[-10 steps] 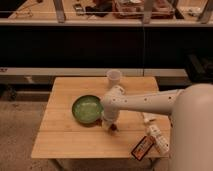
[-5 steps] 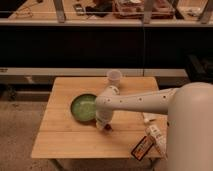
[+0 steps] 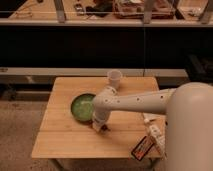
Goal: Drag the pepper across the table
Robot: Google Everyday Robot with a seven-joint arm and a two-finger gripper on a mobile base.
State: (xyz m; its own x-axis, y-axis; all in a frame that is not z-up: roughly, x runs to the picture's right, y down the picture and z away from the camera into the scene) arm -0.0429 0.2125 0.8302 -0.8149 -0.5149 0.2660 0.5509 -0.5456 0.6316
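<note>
The pepper (image 3: 105, 128) shows only as a small dark bit on the light-wood table (image 3: 65, 137), just in front of the green bowl (image 3: 81, 106). My gripper (image 3: 99, 125) points down at the table at the bowl's near right rim. It is shut on the pepper, which pokes out at its right side. The white arm reaches in from the right and hides most of the pepper.
A white cup (image 3: 114, 78) stands near the table's far edge, behind the arm. At the near right corner lie a dark packet with orange print (image 3: 142, 147) and a white oblong packet (image 3: 156, 133). A dark counter runs behind the table.
The gripper has moved left along the table, from right of the bowl to its near right rim. The dark bit at its tip came with it. The bowl shifted slightly left and back; the cup stayed put.
</note>
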